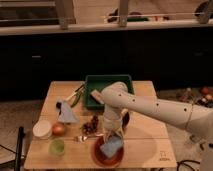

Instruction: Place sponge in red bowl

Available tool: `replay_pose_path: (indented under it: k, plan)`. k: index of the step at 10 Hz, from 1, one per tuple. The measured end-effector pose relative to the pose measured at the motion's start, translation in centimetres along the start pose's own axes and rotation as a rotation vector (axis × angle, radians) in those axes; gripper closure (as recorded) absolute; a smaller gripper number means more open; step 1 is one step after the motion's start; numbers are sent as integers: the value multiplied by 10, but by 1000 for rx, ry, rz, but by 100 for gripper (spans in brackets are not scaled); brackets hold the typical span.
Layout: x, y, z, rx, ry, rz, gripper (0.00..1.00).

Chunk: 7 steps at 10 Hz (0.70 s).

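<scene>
In the camera view, look at the red bowl near the front edge of the tabletop. The sponge, a light blue block, sits inside the red bowl, a little tilted, with one side leaning up toward the far rim. The white arm comes in from the right of the red bowl and bends down over it. The pincer hangs right above the red bowl, just at the top of the sponge. The pincer is spreading apart to let go of the sponge.

Behind the red bowl is the green tray. To the left of the red bowl lie the fork and the grapes. Farther left are the green cup and the white bowl.

The step in hand looks like the drop, and the job seems close to done. Next, you need the pincer to be spread wide so the sponge is free. Then lift it straight up from the red bowl. Go slowly, so the sponge does not stick and ride up, and so the red bowl does not slide.
</scene>
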Motion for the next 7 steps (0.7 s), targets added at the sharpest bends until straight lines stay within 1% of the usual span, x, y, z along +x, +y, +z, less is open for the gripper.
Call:
replay_pose_path:
  k: [1, 2, 7]
  plan:
    - [0, -4, 0, -5, -4, -5, 27]
    - [0, -5, 1, -7, -8, -6, 21]
    - [0, -11, -7, -20, -10, -15, 20]
